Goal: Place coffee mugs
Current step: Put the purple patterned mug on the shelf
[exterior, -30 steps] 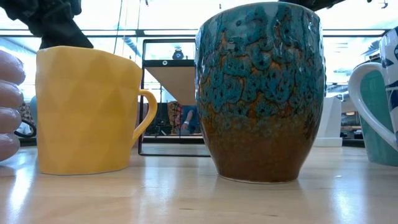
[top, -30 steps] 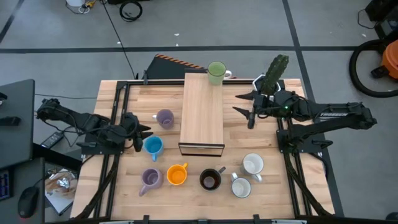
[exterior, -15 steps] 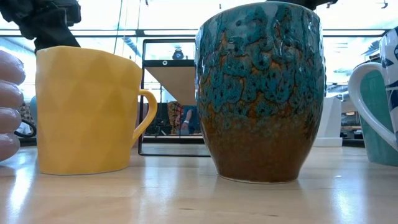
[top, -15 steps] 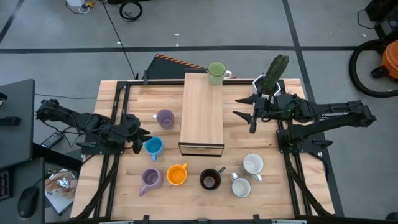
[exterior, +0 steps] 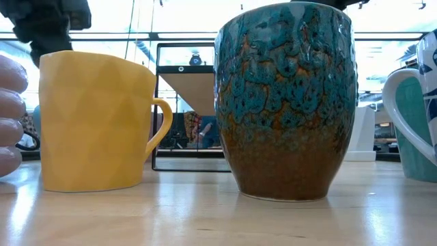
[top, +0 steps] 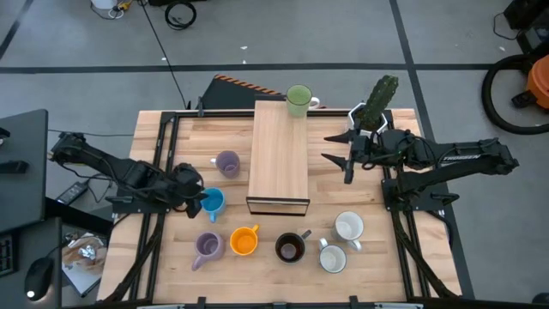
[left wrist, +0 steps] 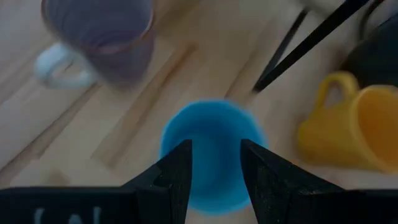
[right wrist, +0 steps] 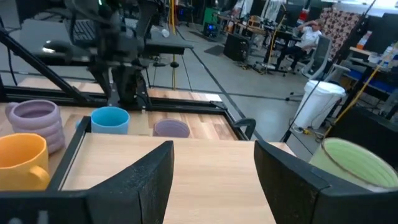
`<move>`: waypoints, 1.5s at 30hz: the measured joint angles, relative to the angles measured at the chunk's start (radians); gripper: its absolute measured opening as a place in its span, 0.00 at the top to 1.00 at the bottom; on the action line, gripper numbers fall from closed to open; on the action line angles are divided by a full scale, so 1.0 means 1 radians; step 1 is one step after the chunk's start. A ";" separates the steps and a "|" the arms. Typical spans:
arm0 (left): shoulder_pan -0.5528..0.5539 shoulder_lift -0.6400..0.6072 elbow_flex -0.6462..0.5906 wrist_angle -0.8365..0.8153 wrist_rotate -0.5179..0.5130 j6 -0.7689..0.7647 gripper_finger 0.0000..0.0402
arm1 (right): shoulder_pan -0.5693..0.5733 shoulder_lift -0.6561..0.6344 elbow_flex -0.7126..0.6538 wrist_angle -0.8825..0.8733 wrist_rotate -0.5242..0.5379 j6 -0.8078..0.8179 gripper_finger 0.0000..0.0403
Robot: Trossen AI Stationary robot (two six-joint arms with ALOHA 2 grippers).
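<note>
My left gripper (top: pixel 199 199) has advanced, fingers apart and empty, over the light blue mug (top: pixel 212 202) beside the wooden riser (top: pixel 279 154), so grasping can follow.

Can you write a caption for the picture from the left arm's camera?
Left gripper hovers open over the light blue mug, with a lilac mug and orange mug nearby.

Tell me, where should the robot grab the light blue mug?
Probably by the rim. The light blue mug stands upright with its mouth open to the top, and the left gripper is already above it, open. Coming straight down from above looks best, since a lilac mug stands close by.
</note>
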 joint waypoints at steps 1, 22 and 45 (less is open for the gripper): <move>0.000 0.007 0.000 -0.006 0.010 -0.011 0.65 | 0.000 0.001 0.000 0.002 -0.005 -0.002 0.43; 0.001 0.031 -0.001 0.017 0.124 -0.148 0.65 | 0.000 0.019 0.000 0.070 -0.029 -0.064 0.43; 0.472 0.024 -0.001 -0.052 0.145 0.390 0.65 | -0.015 0.058 0.000 0.089 -0.034 -0.109 0.43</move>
